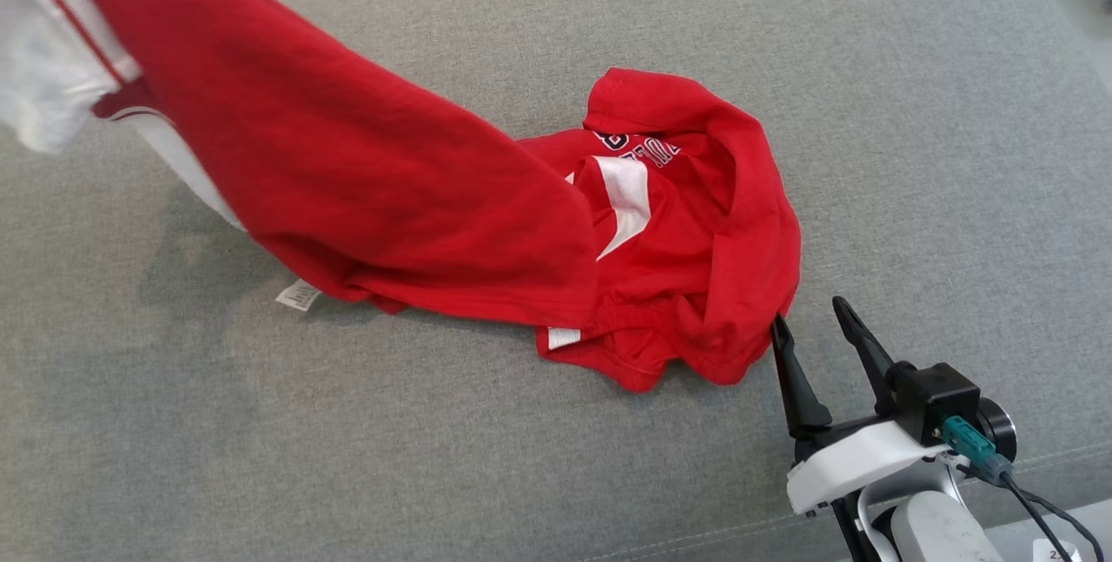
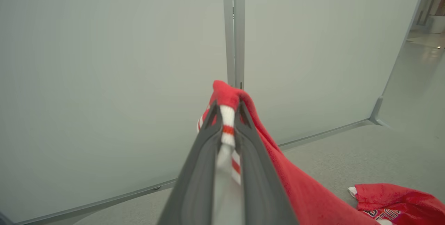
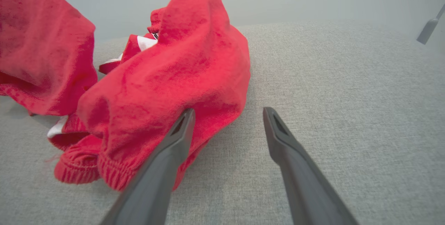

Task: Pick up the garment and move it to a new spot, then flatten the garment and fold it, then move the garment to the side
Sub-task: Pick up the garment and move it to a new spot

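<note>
Left gripper [image 2: 228,106] first: fingers clenched tight on a white ribbed cuff [image 2: 227,120] with a red stripe, pinched right between the tips at the middle of the left wrist view. From that pinch the red garment [image 2: 306,190] drapes down toward the lower right corner, where another red garment lies bunched on the grey fabric surface [image 2: 347,155]. Behind the grip stand pale wall panels [image 2: 104,61] and a metal post [image 2: 233,26] running up the centre.

Over to the right gripper [image 3: 229,111]: fingers spread wide, holding nothing. In the right wrist view the finger on the left of the frame has its tip against the bunched garment [image 3: 167,75], right at the gathered hem, while the other finger stands over bare grey surface [image 3: 330,79]. Only grey fabric lies between the two.

In the head view the right gripper [image 1: 808,312] sits at the lower right, one fingertip touching the edge of the heap. One garment [image 1: 391,180] lies crumpled at the centre of the frame, white patches and lettering showing, and the other, a broad raised sheet of red, sweeps up to the upper left corner, covering that side of the grey fabric surface [image 1: 912,154]. A white care label [image 1: 298,294] pokes out beneath the raised cloth. A teal connector [image 1: 963,439] and a dark cable [image 1: 1034,510] sit on the right wrist.
</note>
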